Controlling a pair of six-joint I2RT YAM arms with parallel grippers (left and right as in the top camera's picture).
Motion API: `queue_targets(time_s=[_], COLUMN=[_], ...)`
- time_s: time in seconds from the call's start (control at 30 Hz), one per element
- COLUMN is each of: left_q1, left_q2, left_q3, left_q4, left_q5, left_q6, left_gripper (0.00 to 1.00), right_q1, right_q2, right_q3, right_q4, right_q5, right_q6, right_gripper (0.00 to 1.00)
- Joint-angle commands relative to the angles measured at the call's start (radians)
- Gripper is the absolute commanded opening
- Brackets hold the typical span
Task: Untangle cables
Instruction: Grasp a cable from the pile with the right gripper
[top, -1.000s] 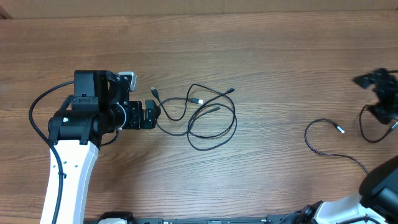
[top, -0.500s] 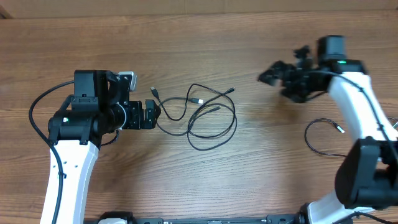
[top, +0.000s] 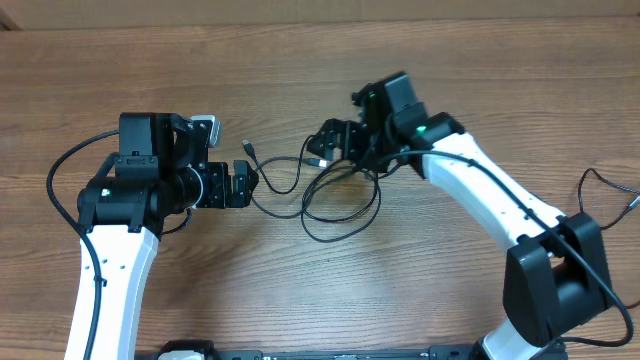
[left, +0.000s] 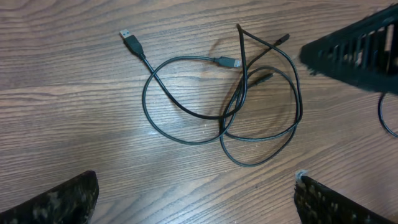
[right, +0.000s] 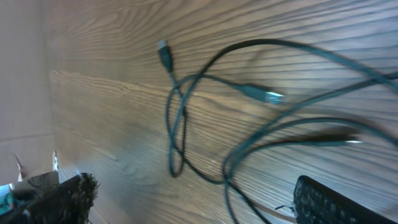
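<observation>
The cables (top: 340, 195) were judged limp and light, best gripped near a plug (top: 247, 146); left end effector (top: 246, 185) and right end effector (top: 326, 144) were spread wide, empty.

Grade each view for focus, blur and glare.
Overhead: sharp, evenly lit, cables crisp. Left wrist: in focus, with a pale sheen on the table at left. Right wrist: motion-blurred, cables smeared, worst toward the right.
</observation>
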Motion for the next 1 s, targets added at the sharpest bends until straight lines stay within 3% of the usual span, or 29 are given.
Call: queue_targets(time_s=[0.0, 0.53, 0.7, 0.97], left_q1=[0.003, 0.003, 0.003, 0.003], left_q2=[-0.011, -0.011, -0.011, -0.011], left_q3=[0.004, 0.004, 0.004, 0.004], left_q4=[0.005, 0.005, 0.005, 0.005], left_q5=[0.014, 0.014, 0.014, 0.014], left_q6=[0.027, 0.027, 0.027, 0.027], left_gripper=[0.99, 1.0, 1.0, 1.0], right_q1=[0.045, 0.184, 0.195, 0.198], right_q2=[0.003, 0.121, 0.161, 0.183], right_q3=[-0.003, -0.004, -0.004, -0.004], right_q4=[0.02, 0.09, 0.149, 0.224], right_q5=[0.04, 0.153, 0.116, 0.117], right_q6=[0.04, 0.14, 0.14, 0.139], right_gripper=[1.0, 1.0, 0.73, 0.65])
